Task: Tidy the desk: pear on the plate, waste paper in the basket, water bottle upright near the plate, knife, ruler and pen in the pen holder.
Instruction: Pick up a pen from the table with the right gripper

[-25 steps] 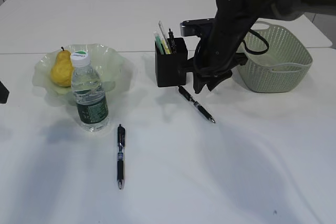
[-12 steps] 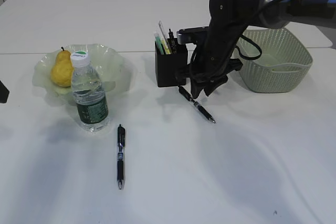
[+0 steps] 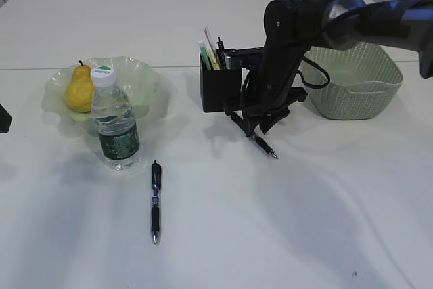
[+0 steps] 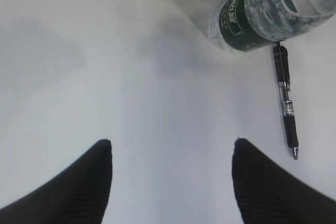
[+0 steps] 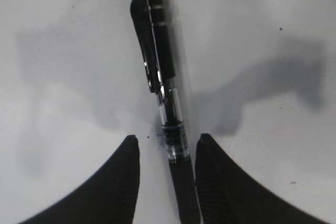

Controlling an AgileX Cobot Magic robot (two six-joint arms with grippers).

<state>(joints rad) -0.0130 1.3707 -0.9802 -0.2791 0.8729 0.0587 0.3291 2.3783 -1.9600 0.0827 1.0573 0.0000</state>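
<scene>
While the right claw [image 5: 164, 156] straddles a pen [image 5: 160, 93] lying on the surface [image 3: 304, 221] just beside the pen holder [image 3: 220, 89], its fingers flank the barrel, part-open. Well apart, the left claw [image 4: 172, 153] hangs open and empty near the water bottle [image 4: 268, 14].

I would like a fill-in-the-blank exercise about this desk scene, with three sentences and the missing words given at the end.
1. The pear lies in the pale green ____.
2. The water bottle stands upright, and its cap is ____ in colour.
3. The right gripper has its fingers on both sides of a ____ that lies on the desk beside the pen holder.

Missing words: plate; white; pen
</scene>
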